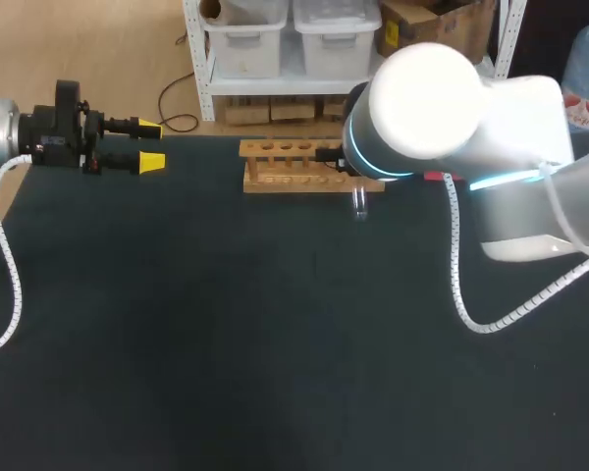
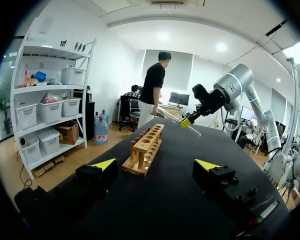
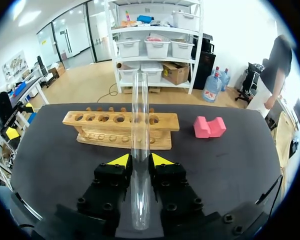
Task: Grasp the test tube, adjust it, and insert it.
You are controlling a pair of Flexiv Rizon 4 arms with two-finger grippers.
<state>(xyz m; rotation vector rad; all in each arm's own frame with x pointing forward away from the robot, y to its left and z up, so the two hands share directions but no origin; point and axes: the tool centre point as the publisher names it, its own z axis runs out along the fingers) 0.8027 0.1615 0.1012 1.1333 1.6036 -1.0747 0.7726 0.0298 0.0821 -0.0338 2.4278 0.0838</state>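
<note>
A clear glass test tube (image 3: 139, 115) is held between the yellow-tipped fingers of my right gripper (image 3: 139, 161), which is shut on it. The tube points out ahead of the fingers, over the wooden rack (image 3: 121, 129) with its row of holes. In the head view my right arm covers the gripper, and only the tube's end (image 1: 359, 201) shows, just in front of the rack (image 1: 294, 165). In the left wrist view the right gripper (image 2: 186, 121) holds the tube (image 2: 170, 116) tilted above the rack's far end (image 2: 146, 150). My left gripper (image 1: 147, 145) stands open and empty at the table's far left.
A pink block (image 3: 209, 127) lies on the dark table (image 1: 226, 324) to the right of the rack. White coiled cables hang from both arms. The table's back edge runs just behind the rack.
</note>
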